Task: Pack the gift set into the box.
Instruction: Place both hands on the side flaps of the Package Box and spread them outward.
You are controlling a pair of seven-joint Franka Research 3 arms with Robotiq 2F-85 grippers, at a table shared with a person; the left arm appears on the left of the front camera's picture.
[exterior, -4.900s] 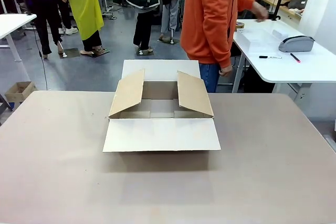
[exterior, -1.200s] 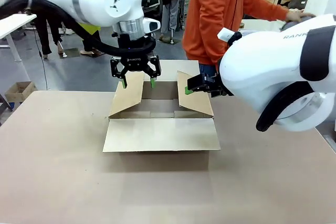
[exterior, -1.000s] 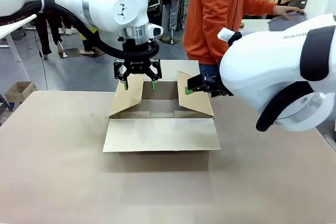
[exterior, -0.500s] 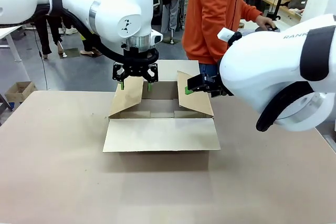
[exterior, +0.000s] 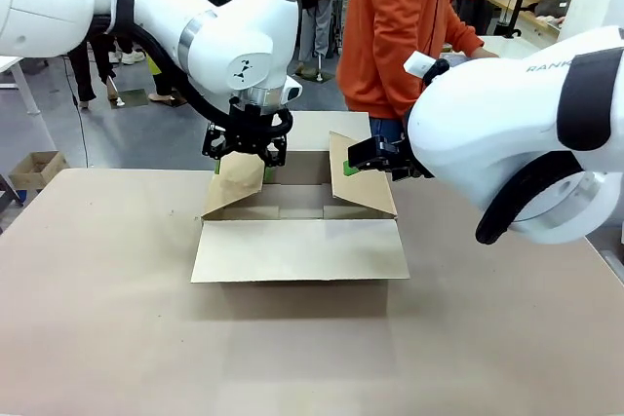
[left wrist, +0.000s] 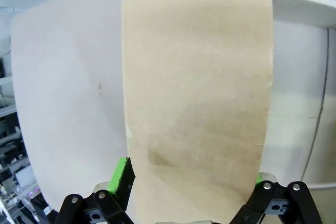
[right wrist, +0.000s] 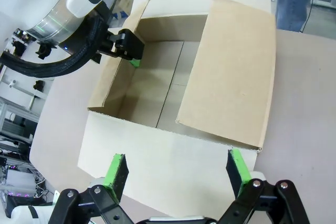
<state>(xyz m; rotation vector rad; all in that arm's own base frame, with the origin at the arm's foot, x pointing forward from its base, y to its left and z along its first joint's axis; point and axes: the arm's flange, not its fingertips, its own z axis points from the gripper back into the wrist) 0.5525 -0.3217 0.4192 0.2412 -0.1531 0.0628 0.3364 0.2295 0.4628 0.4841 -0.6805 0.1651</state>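
Observation:
The box [exterior: 292, 250] stands open at the middle of the table, its front and back flaps lying flat and its two side flaps raised. My left gripper [exterior: 241, 170] is open at the top edge of the left flap [left wrist: 199, 77], with a green pad [left wrist: 122, 174] on either side of it. My right gripper [exterior: 353, 165] hovers open by the right flap [right wrist: 231, 72], touching nothing. In the right wrist view my right gripper [right wrist: 177, 171] looks down into the bare box, and my left gripper [right wrist: 126, 51] shows at the far flap. The gift set is out of view.
A person in an orange top [exterior: 400, 36] stands behind the box, one arm stretched toward a white side table [exterior: 585, 124] at the back right. A small brown carton [exterior: 34, 168] sits on the floor at the left. The brown tabletop [exterior: 292, 358] stretches in front of the box.
My left gripper has come down and turned onto the left flap's top edge. The person's hand has drawn back along the side table. My right arm has moved in to the right flap.

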